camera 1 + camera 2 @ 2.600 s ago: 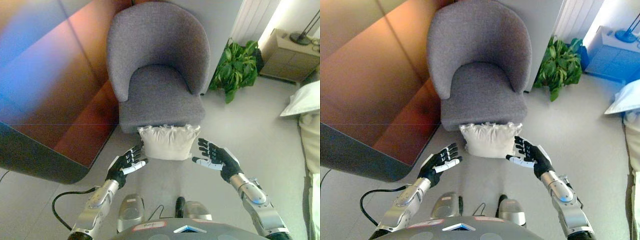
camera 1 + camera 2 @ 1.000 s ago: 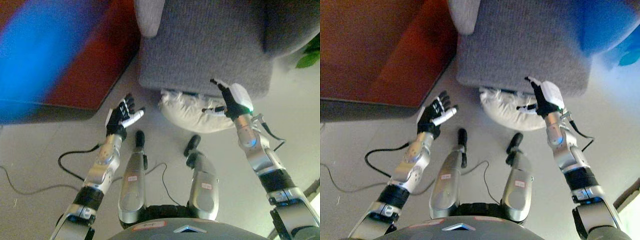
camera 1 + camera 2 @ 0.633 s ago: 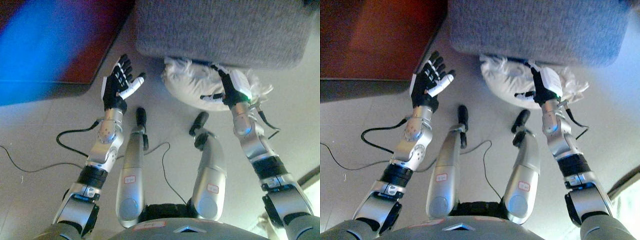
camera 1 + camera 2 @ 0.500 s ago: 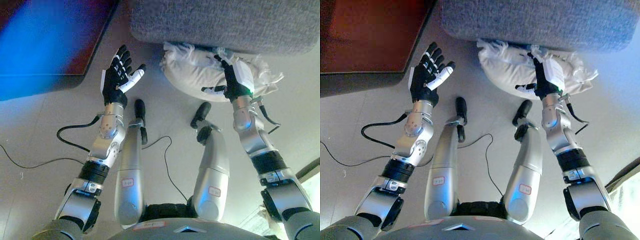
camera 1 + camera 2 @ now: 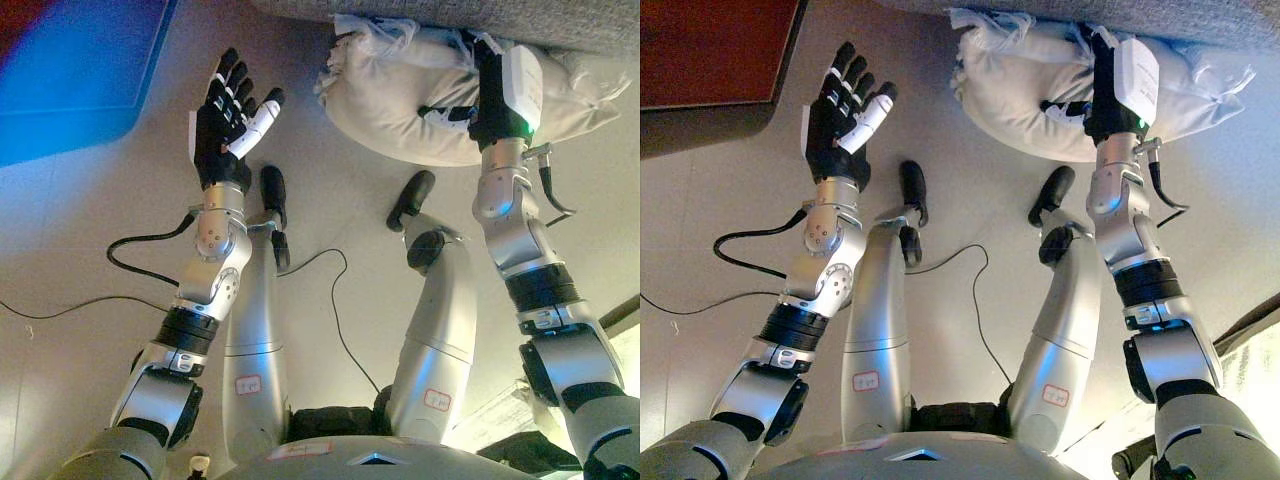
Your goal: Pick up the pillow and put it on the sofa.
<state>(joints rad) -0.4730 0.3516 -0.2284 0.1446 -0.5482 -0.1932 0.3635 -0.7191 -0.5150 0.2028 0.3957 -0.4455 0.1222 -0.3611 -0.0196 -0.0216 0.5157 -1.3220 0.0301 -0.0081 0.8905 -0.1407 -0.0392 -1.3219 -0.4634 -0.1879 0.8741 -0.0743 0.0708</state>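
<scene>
The cream pillow lies on the floor against the foot of the grey armchair, whose lower edge runs along the top of the view. My right hand rests on the pillow's right half with straight fingers up over it and the thumb out to the left. My left hand is open, palm towards the pillow, held above the floor a little to the pillow's left and apart from it. The pillow and both hands also show in the right eye view.
A dark reddish-brown panel stands at the upper left, close to my left hand. Pale grey floor lies under and around the pillow.
The view has tipped further down and closer, so the armchair and pillow sit higher. Both arms reach further forward. The right hand stays on the pillow, the left hand stays open beside it.
</scene>
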